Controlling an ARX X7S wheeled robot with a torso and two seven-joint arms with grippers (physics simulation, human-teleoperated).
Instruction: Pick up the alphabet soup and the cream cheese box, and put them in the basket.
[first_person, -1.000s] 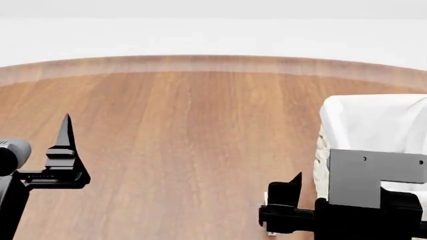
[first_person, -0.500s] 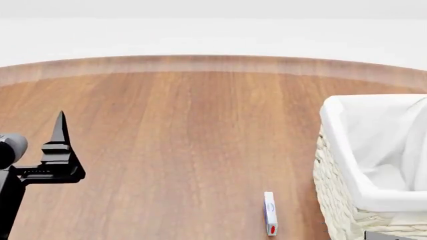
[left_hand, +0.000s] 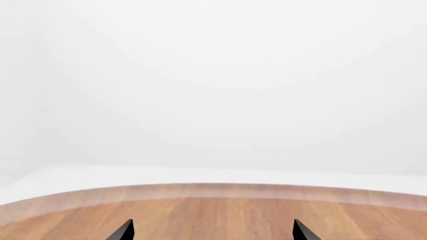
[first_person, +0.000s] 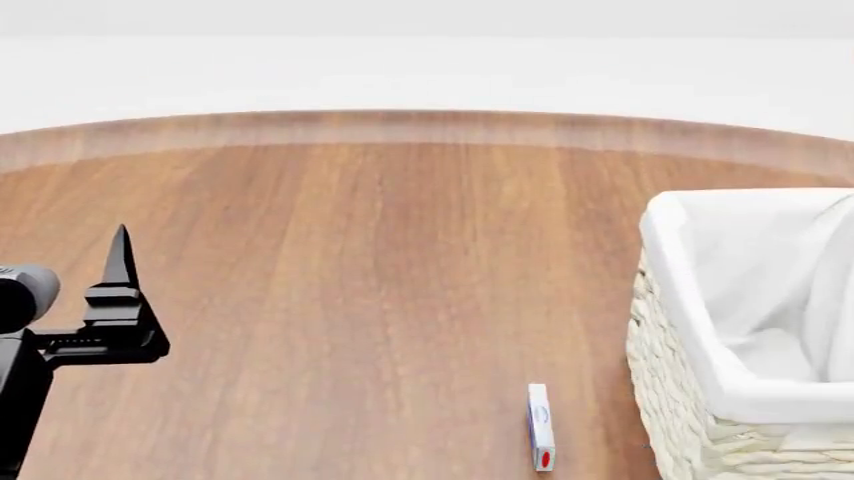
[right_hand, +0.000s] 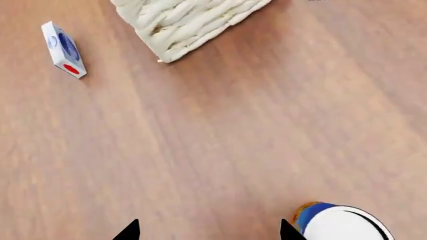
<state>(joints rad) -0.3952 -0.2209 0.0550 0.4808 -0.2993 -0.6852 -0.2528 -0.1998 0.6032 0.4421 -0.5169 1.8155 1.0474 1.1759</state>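
The cream cheese box (first_person: 541, 427) stands on its thin edge on the wooden table, just left of the basket (first_person: 667, 395). In the right wrist view the box (right_hand: 63, 49) lies near the basket's wicker corner (right_hand: 190, 20). The alphabet soup (right_hand: 337, 225) shows there as a white top with a blue and orange side, just outside one fingertip. My right gripper (right_hand: 209, 232) is open and empty over bare wood, and is out of the head view. My left gripper (first_person: 120, 265) hovers at the left, open and empty (left_hand: 212, 233).
The table's curved far edge (first_person: 427, 125) runs across the back, with white floor beyond it. The basket's white cloth liner (first_person: 747, 260) folds over its rim at the right. Bare wood lies between my left gripper and the box.
My right arm has pulled back out of the head view, uncovering the cream cheese box and the basket's front. My left gripper has hardly moved.
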